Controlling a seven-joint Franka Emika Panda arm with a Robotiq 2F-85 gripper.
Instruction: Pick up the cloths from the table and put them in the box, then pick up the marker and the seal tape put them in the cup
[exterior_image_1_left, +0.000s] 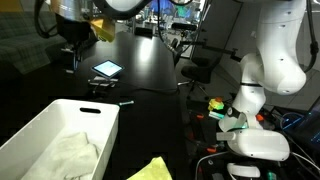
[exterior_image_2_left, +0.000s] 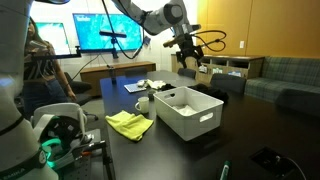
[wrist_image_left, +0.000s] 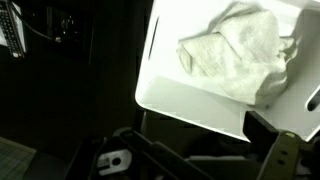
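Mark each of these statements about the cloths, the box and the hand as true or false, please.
1. The off-white cloth lies inside the box. True.
2. Both cloths are in the box. False: the yellow cloth lies on the table beside it.
3. The hand grips a cloth. False: it hangs open and empty above the box.
4. A white cup stands on the table near the box. True.

The black worktop (exterior_image_1_left: 150, 75) carries the white box (exterior_image_2_left: 190, 112), which stands upright on it. The yellow cloth (exterior_image_2_left: 130, 124) lies crumpled just beside the box. A white cup (exterior_image_2_left: 142, 103) stands near both. Farther off lies a flat device (exterior_image_1_left: 107, 69) with a lit screen.
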